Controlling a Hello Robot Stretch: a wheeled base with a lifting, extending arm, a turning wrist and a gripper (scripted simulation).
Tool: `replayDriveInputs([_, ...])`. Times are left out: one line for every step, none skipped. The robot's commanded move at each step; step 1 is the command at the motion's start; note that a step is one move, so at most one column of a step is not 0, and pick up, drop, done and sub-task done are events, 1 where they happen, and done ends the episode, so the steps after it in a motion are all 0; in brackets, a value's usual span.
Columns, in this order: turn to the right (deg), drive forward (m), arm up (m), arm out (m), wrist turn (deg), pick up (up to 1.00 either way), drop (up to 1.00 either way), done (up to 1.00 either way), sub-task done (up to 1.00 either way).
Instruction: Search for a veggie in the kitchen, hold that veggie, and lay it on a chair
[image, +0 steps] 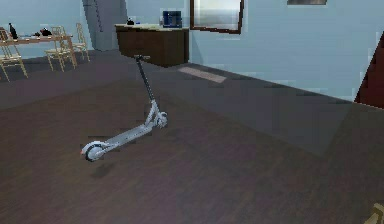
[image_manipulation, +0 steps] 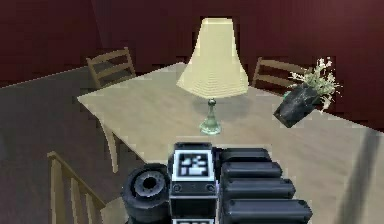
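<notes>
In the arm side view I read the arm as a stack of dark bars at the bottom edge, right of centre, with a white marker square at its end. Left of the marker sits the gripper, a dark rounded body at the bottom of the frame. I cannot make out its fingers, so I cannot tell their state or whether it holds anything. Behind it a light wooden table spans the middle of the frame. On it stand a lamp with a cream shade and green base, at centre, and a tilted dark-potted plant, at the right. Three wooden chairs stand at this table: the rear left chair at upper left, the rear right chair at upper right just left of the plant, and the near chair at lower left. In the forward view a grey kick scooter stands on the dark floor, left of centre. A dark sideboard stands against the light blue wall at top centre, with a blue item on top and a window just to its right. A second table with pale dining chairs occupies the upper left corner. A flat mat lies on the floor near the sideboard.
</notes>
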Motion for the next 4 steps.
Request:
replayDriveInputs([0.0,0.00,0.00,0.24,0.0,0.00,0.00,0.00,0.00])
replayDriveInputs([0.0,0.00,0.00,0.00,45.0,0.00,0.00,0.00,0.00])
replayDriveInputs([0.0,0.00,0.00,0.00,45.0,0.00,0.00,0.00,0.00])
replayDriveInputs([0.0,0.00,0.00,0.00,6.0,0.00,0.00,0.00,0.00])
